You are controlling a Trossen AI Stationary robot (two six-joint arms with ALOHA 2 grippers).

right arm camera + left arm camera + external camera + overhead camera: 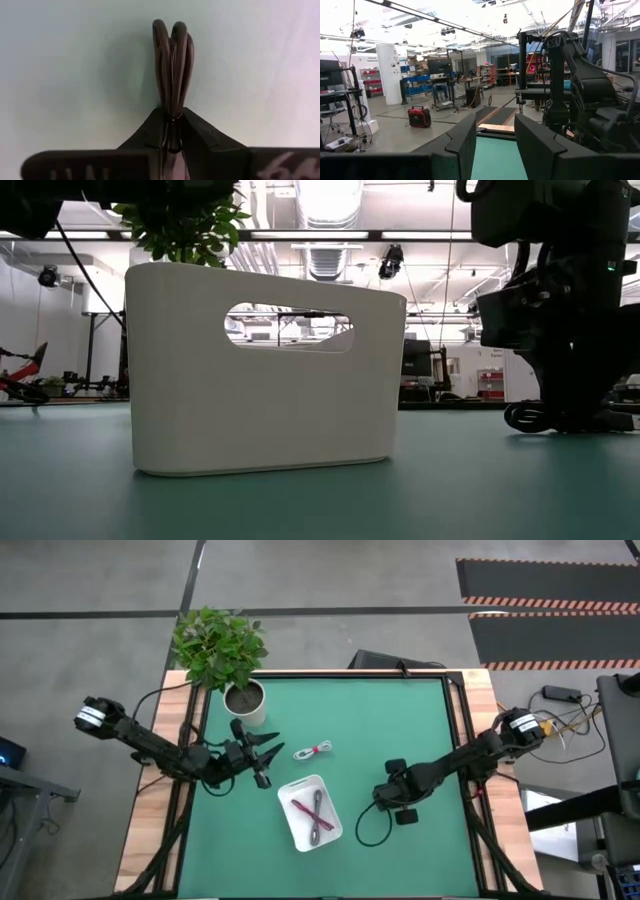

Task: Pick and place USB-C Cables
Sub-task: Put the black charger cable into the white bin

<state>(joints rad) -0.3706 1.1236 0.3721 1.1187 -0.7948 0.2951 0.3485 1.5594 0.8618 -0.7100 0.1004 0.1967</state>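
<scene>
A black USB-C cable (172, 60), bundled into a narrow loop, lies on the green table right of the white tray (300, 786). My right gripper (397, 796) points down and is shut on it. In the tray lie a magenta-red cable (303, 808) and a grey cable (318, 828), crossed. A white cable (313, 750) rests on the table beyond the tray. My left gripper (264, 756) hovers open left of the white cable, holding nothing; the left wrist view shows its fingers apart (495, 145). My right gripper pinches the black cable's bundled strands (173, 112) between its two fingers, coming from above and pointing down. The looped end (172, 35) reaches out past the fingertips. The cable lies on the table (522, 417).
A potted plant (243, 698) stands at the far left of the table. The tray (265, 370) stands in the middle, between the two arms. Bare green surface stretches along the near side and far right.
</scene>
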